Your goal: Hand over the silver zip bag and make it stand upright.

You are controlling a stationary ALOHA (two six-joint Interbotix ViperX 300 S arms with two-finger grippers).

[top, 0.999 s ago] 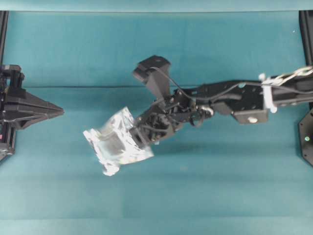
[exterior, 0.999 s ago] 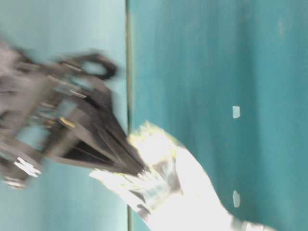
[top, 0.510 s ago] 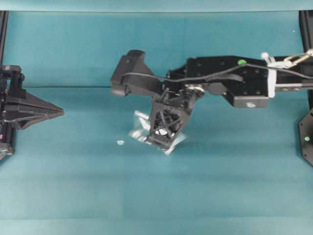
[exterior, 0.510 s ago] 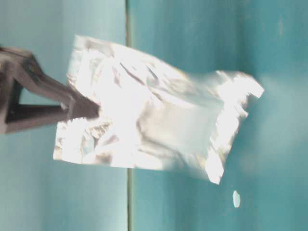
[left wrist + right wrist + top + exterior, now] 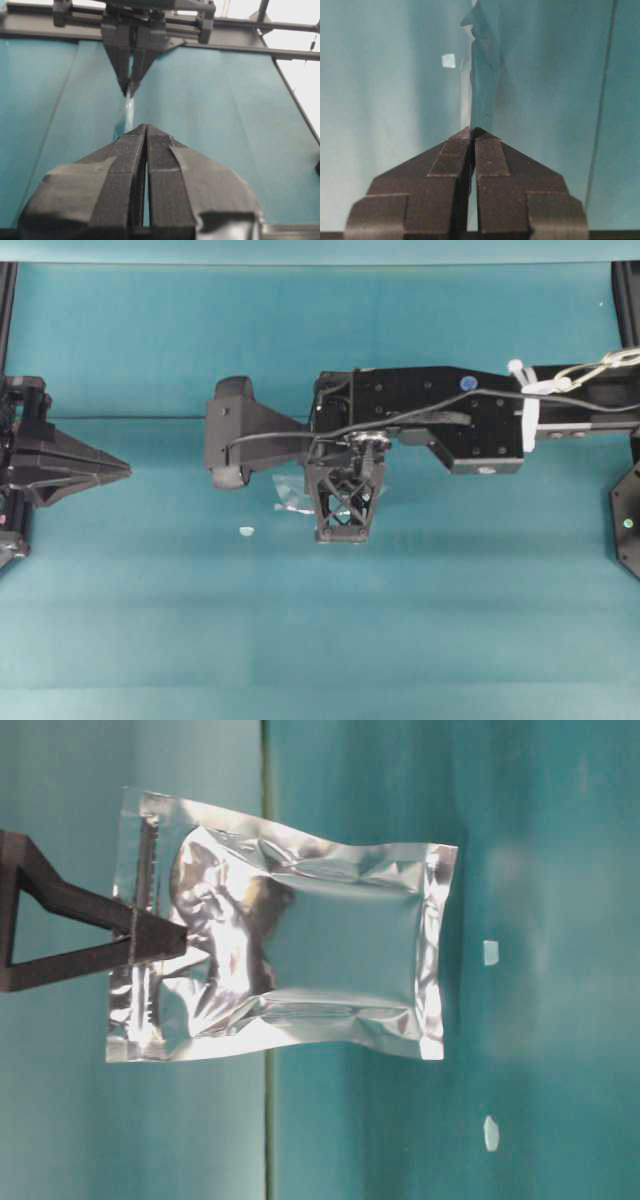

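Observation:
My right gripper (image 5: 340,532) points down over the middle of the table and is shut on the zip end of the silver zip bag (image 5: 300,960). The table-level view shows the fingertips (image 5: 178,942) pinching the zip strip, with the pouch hanging flat-on below them. From overhead only a sliver of the bag (image 5: 288,502) shows beside the gripper. The right wrist view shows my right gripper (image 5: 471,131) closed on the bag (image 5: 480,75), seen edge-on. My left gripper (image 5: 122,469) is shut and empty at the far left, pointing at the bag (image 5: 129,107); its fingers (image 5: 135,165) are pressed together.
A tiny white scrap (image 5: 246,531) lies on the teal cloth just left of the bag; it also shows in the right wrist view (image 5: 448,60). Two scraps (image 5: 490,952) show in the table-level view. The right arm (image 5: 440,420) spans the table's right half.
My right gripper has turned from a sideways reach to pointing straight down. The bag swung from tilted and spread out to hanging vertically. The left arm has not moved.

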